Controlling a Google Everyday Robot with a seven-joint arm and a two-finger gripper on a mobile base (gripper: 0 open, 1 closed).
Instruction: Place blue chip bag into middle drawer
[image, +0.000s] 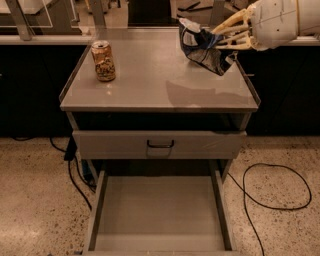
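Note:
My gripper comes in from the upper right and is shut on the blue chip bag, a crumpled dark blue foil bag with white patches. It holds the bag in the air above the right rear of the cabinet top; the bag's shadow falls on the top below it. The middle drawer is pulled wide open at the bottom of the view, a shallow grey tray with a bare flat floor. It lies well below and in front of the bag.
A tan drink can stands on the left of the cabinet top. A shut grey drawer with a black handle sits above the open one. Black cables lie on the speckled floor at both sides.

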